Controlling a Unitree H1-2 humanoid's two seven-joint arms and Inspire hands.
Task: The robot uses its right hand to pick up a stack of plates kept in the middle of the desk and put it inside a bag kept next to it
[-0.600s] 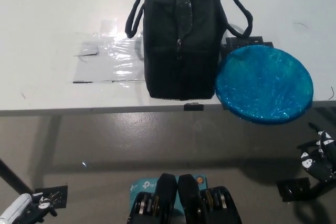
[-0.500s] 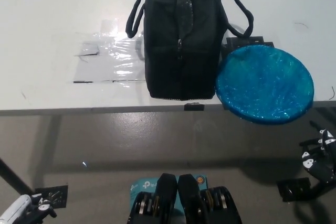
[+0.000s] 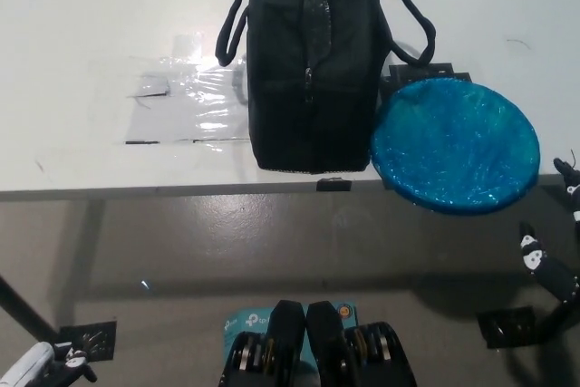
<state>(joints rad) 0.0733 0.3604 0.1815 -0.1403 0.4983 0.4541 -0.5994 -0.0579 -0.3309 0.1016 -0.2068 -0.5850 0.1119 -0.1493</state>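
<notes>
Stack of blue plates [image 3: 456, 144] at desk's [image 3: 82, 24] near edge, touching black bag [image 3: 311, 61] on its left, right hand [image 3: 555, 251] lower right, fingers spread, grasping nothing, left hand [image 3: 41, 366] lower left, grip unclear.

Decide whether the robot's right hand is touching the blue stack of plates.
Apart. In the head view the right hand sits below the desk edge, with grey floor between it and the blue stack of plates.

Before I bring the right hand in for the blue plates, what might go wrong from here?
1. The shiny blue round plate stack overhangs the white desk edge; a nudge by the black right hand may tip it off.
2. The black fabric bag looks narrow on top, so the wide stack might catch.
</notes>
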